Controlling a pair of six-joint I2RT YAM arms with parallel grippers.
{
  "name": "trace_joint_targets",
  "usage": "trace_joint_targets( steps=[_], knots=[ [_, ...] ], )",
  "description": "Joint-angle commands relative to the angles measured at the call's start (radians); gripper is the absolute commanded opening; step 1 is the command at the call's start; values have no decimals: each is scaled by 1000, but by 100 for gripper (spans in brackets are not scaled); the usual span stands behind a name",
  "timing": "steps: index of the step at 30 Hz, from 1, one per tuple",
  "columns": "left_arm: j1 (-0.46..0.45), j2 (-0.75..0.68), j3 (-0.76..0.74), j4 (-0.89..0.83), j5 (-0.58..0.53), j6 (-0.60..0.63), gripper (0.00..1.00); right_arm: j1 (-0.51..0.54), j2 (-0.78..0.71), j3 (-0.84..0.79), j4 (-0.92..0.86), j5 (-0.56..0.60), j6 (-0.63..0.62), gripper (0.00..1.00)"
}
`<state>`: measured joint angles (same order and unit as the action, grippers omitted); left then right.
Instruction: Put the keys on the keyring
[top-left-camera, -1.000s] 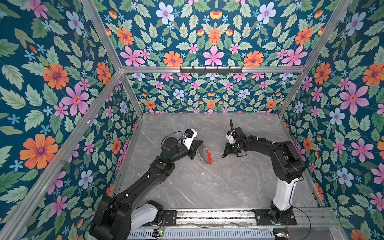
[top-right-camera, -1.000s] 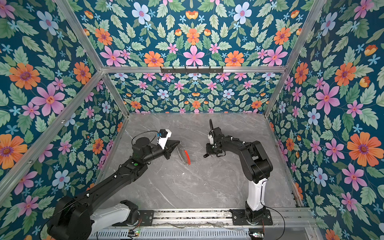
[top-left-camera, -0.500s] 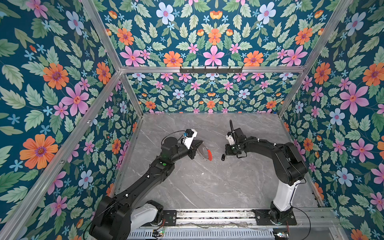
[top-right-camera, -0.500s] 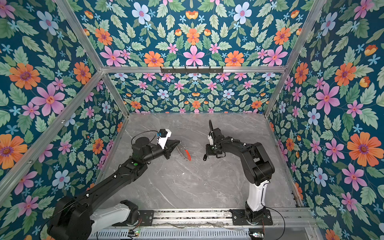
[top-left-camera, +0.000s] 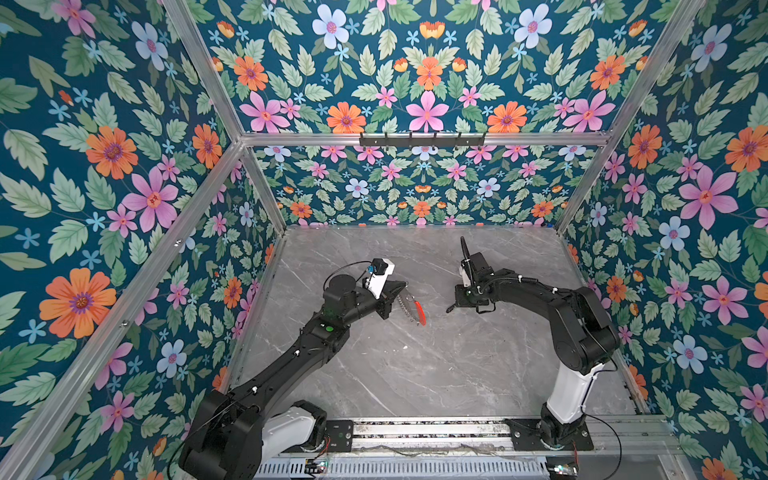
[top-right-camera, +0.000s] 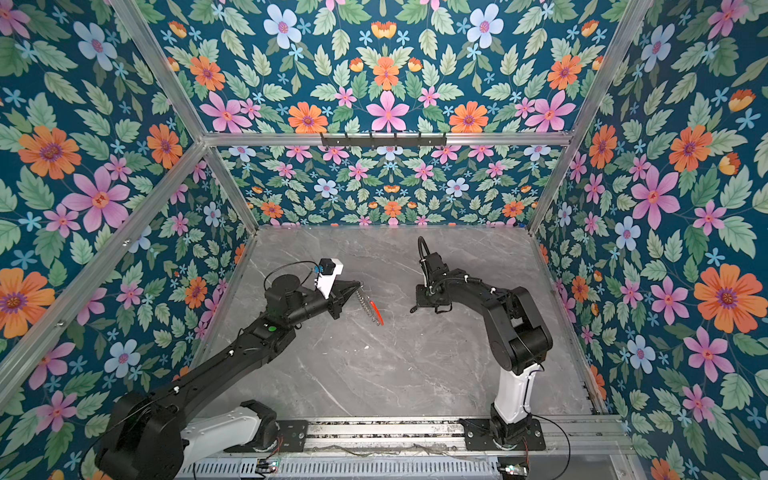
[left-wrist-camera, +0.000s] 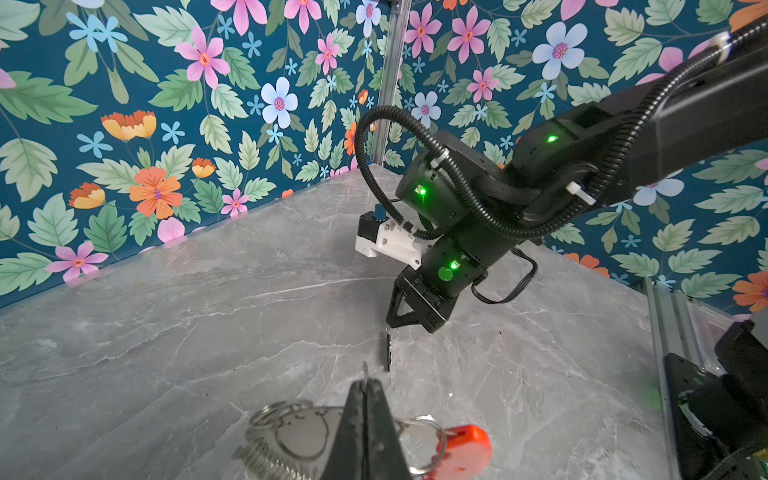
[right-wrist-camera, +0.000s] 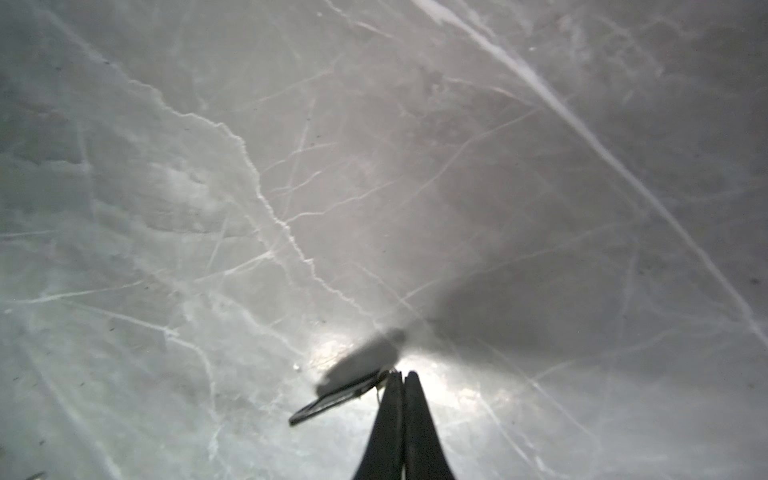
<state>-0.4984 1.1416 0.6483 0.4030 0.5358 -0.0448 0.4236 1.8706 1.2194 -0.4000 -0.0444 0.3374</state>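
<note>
Grey marble table (top-left-camera: 415, 374) is carrying both arms. On it the left gripper (left-wrist-camera: 365, 384) is pressing its fingers fully together on the keyring (top-left-camera: 409, 305), which is hanging from them at 9 o'clock from the right gripper (left-wrist-camera: 392, 328) in both top views. The right gripper is also squeezing tight, seemingly pinching the link of the black key fob (left-wrist-camera: 387, 352), which is sticking out at 8 o'clock from it.

Left claw (left-wrist-camera: 365, 386) clamped on keyring (left-wrist-camera: 465, 446), right claw (left-wrist-camera: 394, 327) pinching black key fob (left-wrist-camera: 388, 351), marble table (left-wrist-camera: 166, 332) below.
</note>
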Motion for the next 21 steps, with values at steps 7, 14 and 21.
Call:
trace_joint_targets(
  steps=[7, 14, 21],
  knots=[
    [-2, -1, 5, 39, 5, -13, 0, 4, 70, 74, -125, 89, 38, 0],
    [-1, -5, 2, 33, 1, -11, 0, 4, 75, 96, -133, 87, 41, 0],
    [-2, 3, 7, 33, 4, -12, 0, 4, 68, 113, -147, 75, 57, 0]
  ],
)
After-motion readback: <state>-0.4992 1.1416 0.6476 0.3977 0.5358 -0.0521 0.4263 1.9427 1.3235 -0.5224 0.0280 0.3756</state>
